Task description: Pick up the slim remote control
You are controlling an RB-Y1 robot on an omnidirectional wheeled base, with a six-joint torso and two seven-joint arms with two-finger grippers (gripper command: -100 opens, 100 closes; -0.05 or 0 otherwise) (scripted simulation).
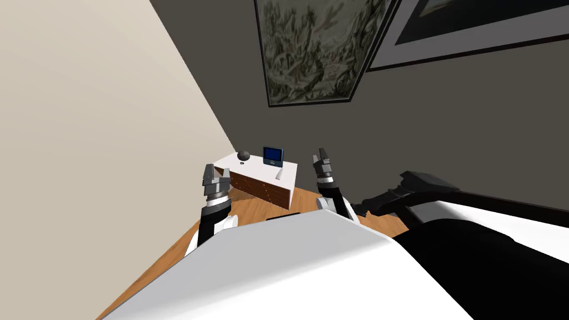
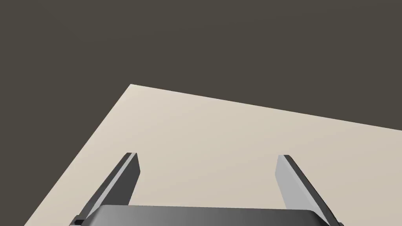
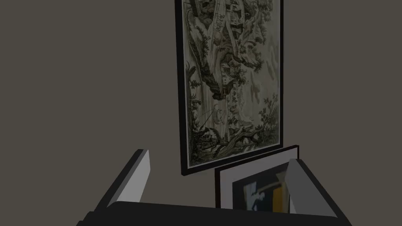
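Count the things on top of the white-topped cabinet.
4: a dark ball at the left, a small dark thing just in front of it, a blue-screened device right of the ball, and the slim remote nearer me, by the edge. Something small could hide behind the device.

slim remote [image 1: 279,174]: too small for detail | blue screen [image 1: 273,156]: content unreadable | framed picture [image 1: 317,50]: cut by top edge

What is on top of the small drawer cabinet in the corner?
A dark ball, a small dark thing just in front of it, a blue-screened device and a slim pale remote. Anything behind the device is covered.
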